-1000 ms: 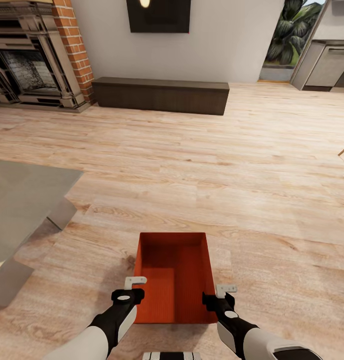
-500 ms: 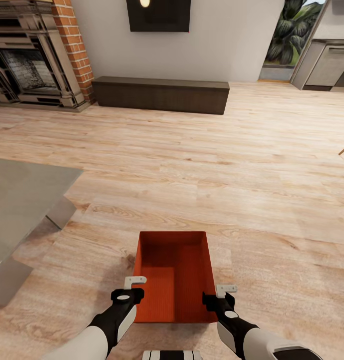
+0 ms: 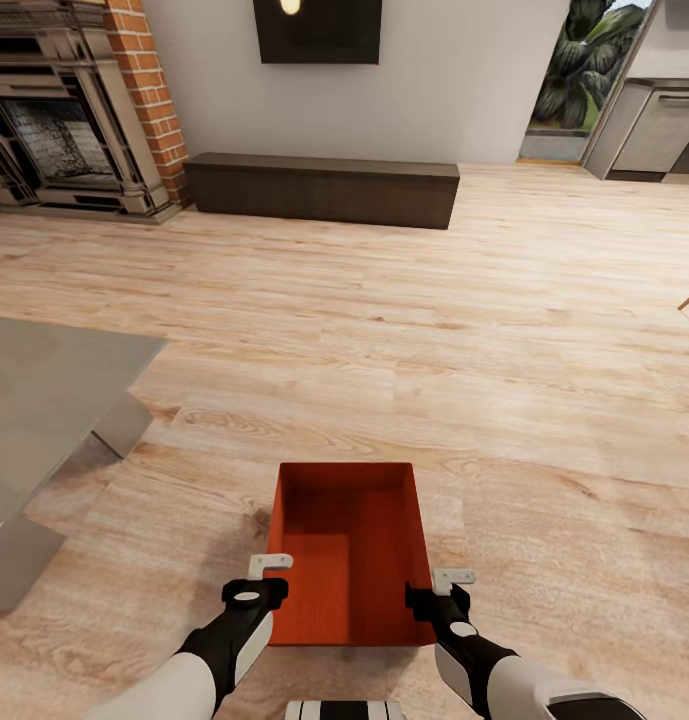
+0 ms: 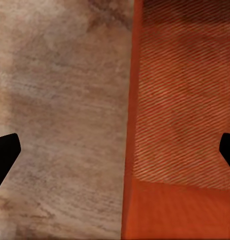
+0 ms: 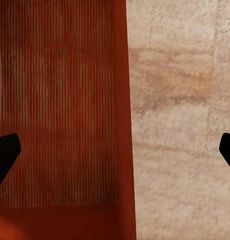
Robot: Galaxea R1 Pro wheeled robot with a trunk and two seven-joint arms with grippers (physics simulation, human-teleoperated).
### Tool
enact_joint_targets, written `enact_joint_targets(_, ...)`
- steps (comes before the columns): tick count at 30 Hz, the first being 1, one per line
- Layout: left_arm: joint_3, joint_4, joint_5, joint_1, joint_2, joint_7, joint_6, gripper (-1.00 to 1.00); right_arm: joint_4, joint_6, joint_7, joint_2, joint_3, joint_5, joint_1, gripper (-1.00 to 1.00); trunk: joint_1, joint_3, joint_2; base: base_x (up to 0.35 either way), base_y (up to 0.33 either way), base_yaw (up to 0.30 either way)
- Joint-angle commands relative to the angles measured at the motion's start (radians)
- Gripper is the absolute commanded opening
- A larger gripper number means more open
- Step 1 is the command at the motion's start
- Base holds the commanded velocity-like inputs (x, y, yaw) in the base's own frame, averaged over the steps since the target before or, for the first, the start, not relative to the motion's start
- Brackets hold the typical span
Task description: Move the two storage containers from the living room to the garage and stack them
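The left end effector hangs over the left wall of the storage container, its two fingers spread wide; in the left wrist view the dark fingertips sit at the far edges of the picture with the container's wall running between them, one finger outside over the wood floor and one inside over the ribbed red-orange bottom. The right end effector is the same on the opposite wall: open, astride the rim, with a fingertip over the container's inside and the other over the floor planks. Neither effector is clamped on the wall; whether any finger touches it I cannot tell. The container sits upright, lidless, on the light wood floor of the living room, just in front of the robot between both forearms. The wrist views give the fine ribbing of the container's bottom, which the head view renders as plain colour; the head view gives the room: a grey bench to the left, a brick fireplace, a long dark low cabinet against the pale wall and a wall TV above it. No writing or label can be read on anything. Against the pictures from a second earlier, the container and the room sit very slightly higher in the head view, otherwise unchanged.
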Motion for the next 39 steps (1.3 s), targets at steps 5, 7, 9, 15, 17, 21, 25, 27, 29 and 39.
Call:
enact_joint_targets(5,-0.009,-0.001,0.006,0.000,0.000,0.007,0.006,1.00,0.001,-0.003,-0.004,0.000,0.004,-0.002,-0.001,1.00,0.000,-0.001,0.000,0.000,0.000,0.000)
enact_joint_targets(7,-0.009,-0.001,0.006,0.000,0.001,0.008,0.006,1.00,0.001,-0.003,-0.004,0.000,0.004,-0.002,-0.001,1.00,0.000,-0.001,0.000,0.000,0.000,0.000)
enact_joint_targets(9,-0.009,-0.001,0.006,0.000,0.001,0.008,0.006,1.00,0.001,-0.003,-0.004,0.000,0.004,-0.002,-0.001,1.00,0.000,-0.001,0.000,0.000,0.000,0.000)
enact_joint_targets(15,-0.009,-0.001,0.006,0.000,0.000,0.008,0.006,1.00,0.001,-0.003,-0.004,0.000,0.004,-0.002,-0.001,1.00,0.023,-0.019,-0.042,0.000,0.000,0.000)
enact_joint_targets(17,-0.009,-0.002,0.006,0.000,0.001,0.009,0.005,1.00,0.001,-0.003,-0.004,0.000,0.004,-0.002,-0.001,1.00,0.031,-0.026,-0.056,0.000,0.000,0.000)
enact_joint_targets(21,-0.009,-0.003,0.006,0.000,0.001,0.009,0.005,1.00,0.001,-0.003,-0.004,0.000,0.004,-0.002,-0.001,1.00,0.046,-0.038,-0.084,0.000,0.000,0.000)
enact_joint_targets(25,-0.009,-0.005,0.006,0.000,0.002,0.009,0.006,1.00,0.001,-0.003,-0.004,0.000,0.004,-0.002,-0.001,1.00,0.050,-0.041,-0.091,0.000,0.000,0.000)
enact_joint_targets(27,-0.009,-0.006,0.006,0.000,0.002,0.009,0.006,1.00,0.001,-0.004,-0.004,0.000,0.004,-0.002,-0.001,1.00,0.050,-0.041,-0.091,0.000,0.000,0.000)
enact_joint_targets(29,-0.009,-0.007,0.006,0.000,0.002,0.009,0.006,1.00,0.001,-0.006,-0.004,0.000,0.004,-0.002,-0.001,1.00,0.050,-0.041,-0.091,0.000,0.000,0.000)
enact_joint_targets(39,-0.009,-0.008,0.007,0.000,0.003,0.009,0.006,1.00,0.001,-0.007,-0.004,0.000,0.004,-0.002,-0.001,1.00,0.050,-0.041,-0.091,0.000,0.000,0.000)
